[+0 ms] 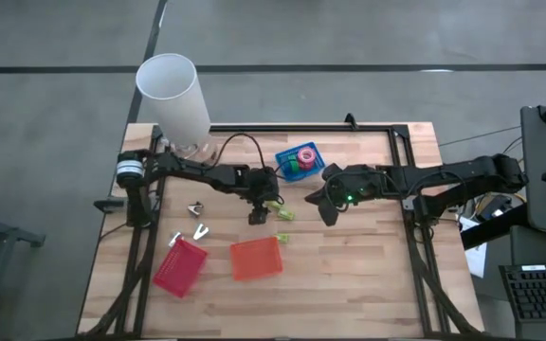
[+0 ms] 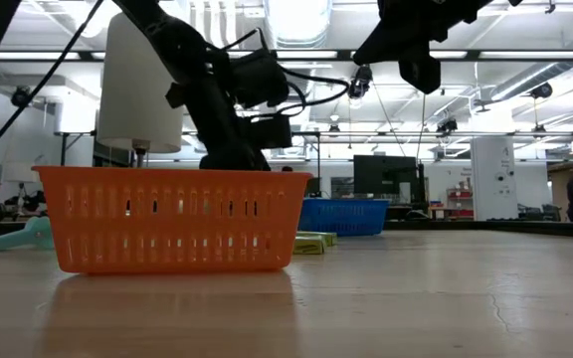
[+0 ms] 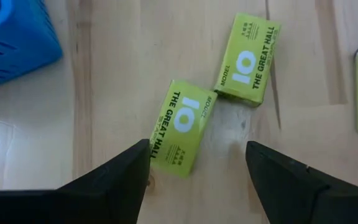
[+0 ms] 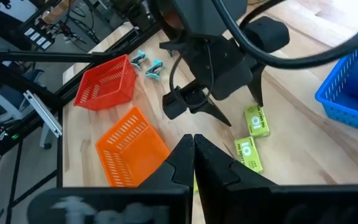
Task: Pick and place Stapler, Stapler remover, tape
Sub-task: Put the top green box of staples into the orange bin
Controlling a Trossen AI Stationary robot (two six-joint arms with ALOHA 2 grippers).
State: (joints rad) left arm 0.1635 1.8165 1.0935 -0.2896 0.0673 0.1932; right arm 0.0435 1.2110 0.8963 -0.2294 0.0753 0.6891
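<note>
A pale wooden table (image 1: 349,275) sits on a grey floor. Near its far edge a blue bin (image 1: 299,162) holds the tape (image 1: 303,156) rolls (pink and green show). Just in front of it the left gripper (image 3: 194,168) hangs with fingers spread, empty, over two yellow-green staple boxes (image 3: 182,127) lying close together on the wood. The right gripper (image 4: 193,152) hovers nearby, fingers pressed together. Nearer the front stand an orange bin (image 1: 256,258) and a red bin (image 1: 180,267), with small staple removers (image 1: 197,210) beside them.

Grey floor (image 1: 55,38) w/ dark seams is seen round the wood surface (image 1: 349,265); ceiling striplights (image 2: 525,55) & monitors (image 2: 386,174) are seen behind.
</note>
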